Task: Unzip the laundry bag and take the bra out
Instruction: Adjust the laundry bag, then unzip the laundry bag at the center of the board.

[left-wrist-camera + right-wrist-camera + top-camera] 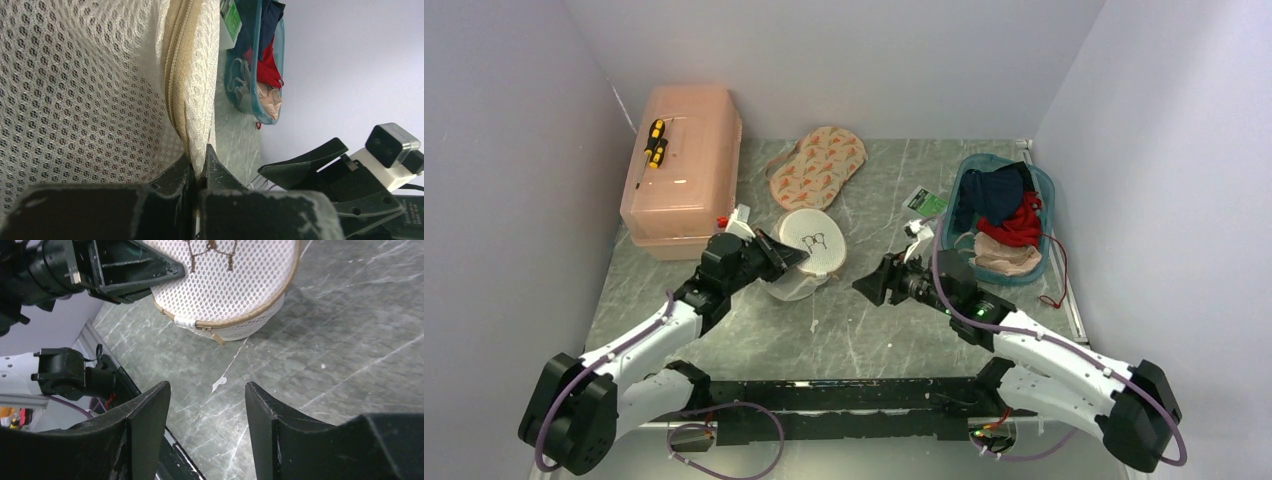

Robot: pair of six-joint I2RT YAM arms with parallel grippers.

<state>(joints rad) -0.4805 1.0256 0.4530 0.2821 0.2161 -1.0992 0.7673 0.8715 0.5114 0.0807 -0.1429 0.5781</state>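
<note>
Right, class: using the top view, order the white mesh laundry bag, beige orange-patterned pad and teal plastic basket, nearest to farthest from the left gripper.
1. White mesh laundry bag: pinched at its rim by the left gripper.
2. Beige orange-patterned pad: behind the bag, mid-table.
3. Teal plastic basket: far right side.

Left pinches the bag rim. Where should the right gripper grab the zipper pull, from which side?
Take the tan pull tab dangling below the rim of the laundry bag, on the side facing the right gripper. It hangs free of the mesh, so approach straight ahead, jaws straddling it.
</note>
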